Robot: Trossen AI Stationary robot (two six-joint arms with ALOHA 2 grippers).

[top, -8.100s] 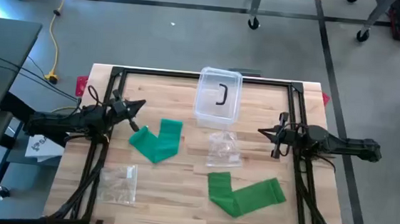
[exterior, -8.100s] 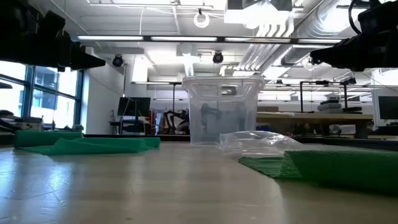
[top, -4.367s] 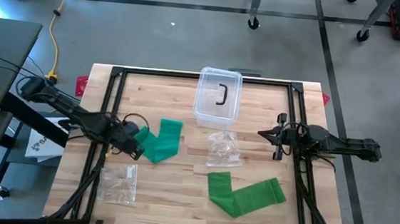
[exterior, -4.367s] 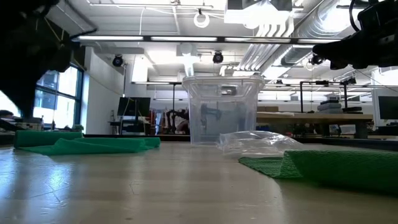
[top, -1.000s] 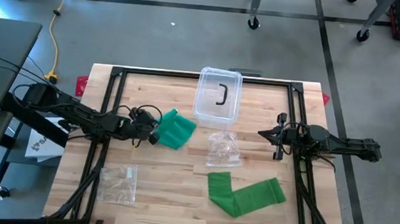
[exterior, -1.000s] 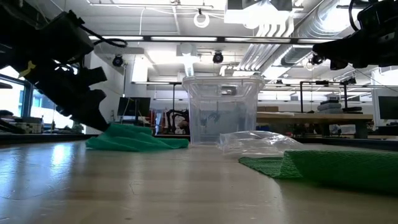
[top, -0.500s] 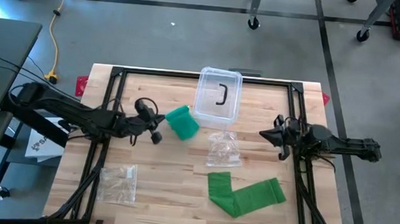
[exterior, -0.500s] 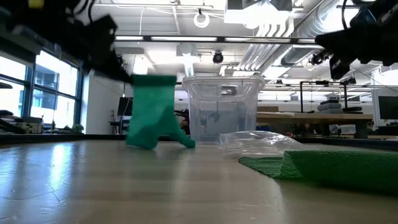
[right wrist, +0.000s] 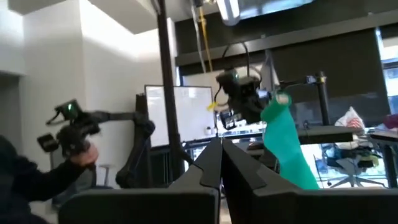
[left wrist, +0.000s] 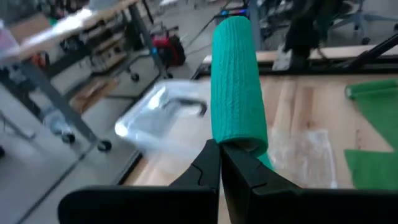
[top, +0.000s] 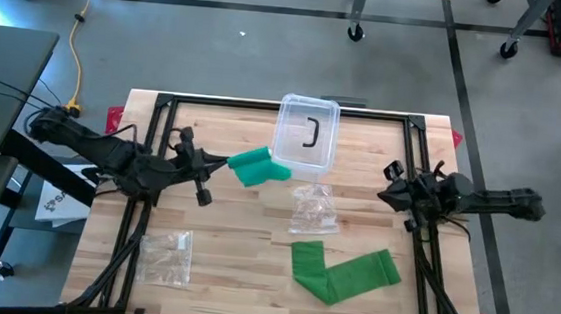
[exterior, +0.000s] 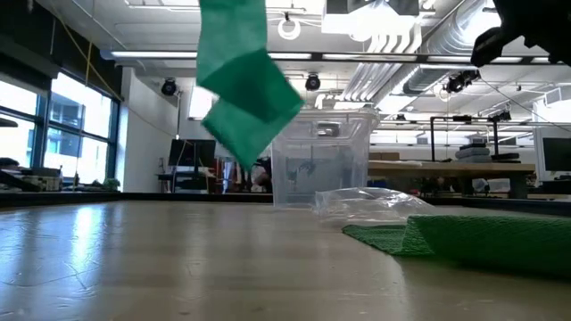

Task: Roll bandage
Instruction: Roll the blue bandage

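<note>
Bandage hangs off the table in low view, clenched in left pincer

— What colours do we see?

— The bandage we hold up is green, with a fine ribbed weave showing in the left wrist view. The second bandage lying on the table is a yellower green.

— And the table?

— Pale wood in light planks, framed in black. The arms are dark, almost black.

— The rest?

— The bin is clear with a black handle mark, both bags are clear, and we see a yellow cable on the grey floor.
</note>
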